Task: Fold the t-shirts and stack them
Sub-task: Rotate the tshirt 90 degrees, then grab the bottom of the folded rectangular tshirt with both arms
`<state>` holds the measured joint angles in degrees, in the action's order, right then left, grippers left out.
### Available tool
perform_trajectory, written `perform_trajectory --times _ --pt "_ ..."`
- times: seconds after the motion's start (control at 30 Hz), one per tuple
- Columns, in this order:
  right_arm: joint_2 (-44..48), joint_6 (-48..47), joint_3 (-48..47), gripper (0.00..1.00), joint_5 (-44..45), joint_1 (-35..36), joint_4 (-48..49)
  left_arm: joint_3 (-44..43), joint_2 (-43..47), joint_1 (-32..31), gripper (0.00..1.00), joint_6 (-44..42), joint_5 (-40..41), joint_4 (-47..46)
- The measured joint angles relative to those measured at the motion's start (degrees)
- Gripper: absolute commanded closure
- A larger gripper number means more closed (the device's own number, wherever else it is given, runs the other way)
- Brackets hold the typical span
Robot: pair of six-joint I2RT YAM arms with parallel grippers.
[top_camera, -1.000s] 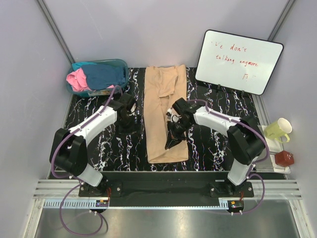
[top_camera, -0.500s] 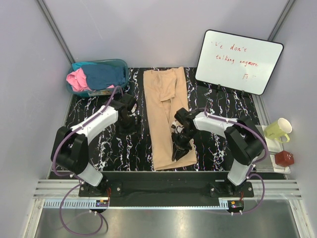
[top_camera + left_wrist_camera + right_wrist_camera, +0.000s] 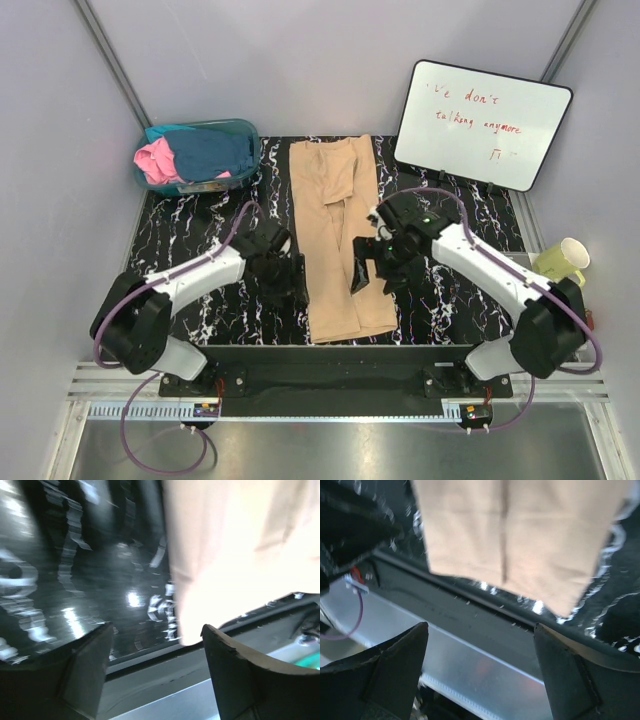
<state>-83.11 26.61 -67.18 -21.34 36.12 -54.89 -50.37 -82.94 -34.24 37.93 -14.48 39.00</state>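
The tan t-shirt [image 3: 340, 240] lies folded into a long narrow strip down the middle of the table, its near end close to the front edge. My left gripper [image 3: 287, 280] hovers open just left of the strip's near part. In the left wrist view the tan t-shirt [image 3: 240, 545] fills the upper right, and nothing is between the fingers [image 3: 85, 665]. My right gripper [image 3: 364, 272] is open above the strip's right edge, holding nothing. The right wrist view shows the tan t-shirt's [image 3: 520, 535] near hem. Pink [image 3: 157, 160] and teal [image 3: 210, 150] t-shirts sit bunched in the tub.
The see-through teal tub [image 3: 240, 128] stands at the back left corner. A whiteboard [image 3: 483, 122] leans at the back right. A yellow-green mug [image 3: 560, 262] and a red object [image 3: 573, 320] sit on the right ledge. Black marbled tabletop [image 3: 440, 300] shows on both sides of the strip.
My right gripper drew the tan shirt's near end toward the front edge, then opened, let go and lifted. My left gripper moved nearer and right, up to the strip's left edge.
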Motion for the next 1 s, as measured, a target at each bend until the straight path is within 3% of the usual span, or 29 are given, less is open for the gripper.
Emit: perform_trajectory --times 0.2,0.4,0.5,0.73,0.8,0.93,1.0 --pt "2.58 -0.92 13.22 0.13 3.41 -12.09 1.57 7.15 0.07 -5.40 0.29 9.25 -3.02 -11.80" --pt "-2.19 1.09 15.06 0.18 3.61 -13.35 1.75 7.65 -5.51 -10.58 0.40 16.33 -4.50 -20.87" --pt "-4.42 3.72 16.79 0.19 2.36 -13.70 4.07 6.60 -7.56 -13.18 0.37 19.26 -5.35 -22.82" --pt "-5.01 7.50 19.78 0.27 0.79 -13.77 6.49 5.73 -6.64 -16.02 0.28 22.12 -3.02 -19.47" --pt "-5.01 8.00 20.63 0.40 0.70 -13.77 7.19 5.73 -5.14 -16.00 0.28 22.10 -0.98 -16.13" --pt "-5.09 9.03 23.06 0.43 0.17 -13.77 8.68 6.51 -2.16 -15.96 0.29 22.21 1.36 -12.00" --pt "-5.57 9.35 24.13 0.51 -0.52 -13.77 9.16 7.56 -0.79 -15.96 0.30 22.38 1.49 -11.13"
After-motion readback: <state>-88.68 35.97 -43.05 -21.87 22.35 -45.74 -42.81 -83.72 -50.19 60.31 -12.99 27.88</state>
